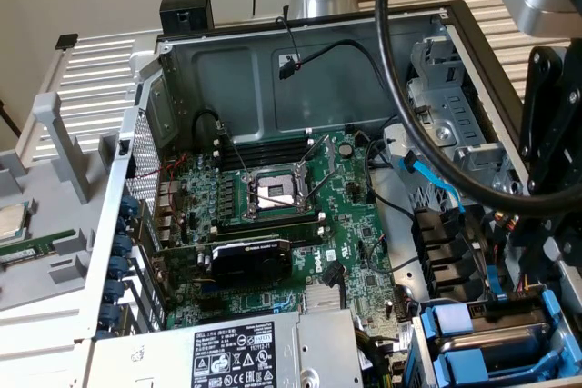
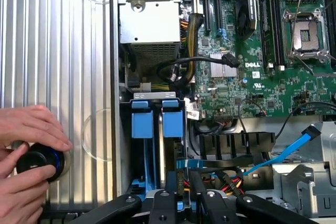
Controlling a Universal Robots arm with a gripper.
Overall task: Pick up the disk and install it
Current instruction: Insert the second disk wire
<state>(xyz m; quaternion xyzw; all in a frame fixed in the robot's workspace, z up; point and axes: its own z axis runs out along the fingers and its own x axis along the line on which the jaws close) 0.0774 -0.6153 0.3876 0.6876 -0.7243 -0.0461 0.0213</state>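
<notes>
Over the drive cage [image 2: 157,97] in the corner of the open computer case [image 1: 300,52] is where I have the gripper [image 2: 184,205], low and square to the slots, which I judge is the line a drive must follow to slide in. I cannot tell whether it is open or clamped on something. A blue strip [image 2: 193,163] lies just beyond it, too edge-on to identify.

Two blue-fronted trays [image 2: 143,124] stand side by side in the cage, tabs facing out of the opening so they can be reached. I see no label, so I cannot say whether the disk is one of them or that strip.

Beside the case, a person's hands [image 2: 29,129] hold a black knob [image 2: 39,162] on the ribbed metal panel [image 2: 63,51].
</notes>
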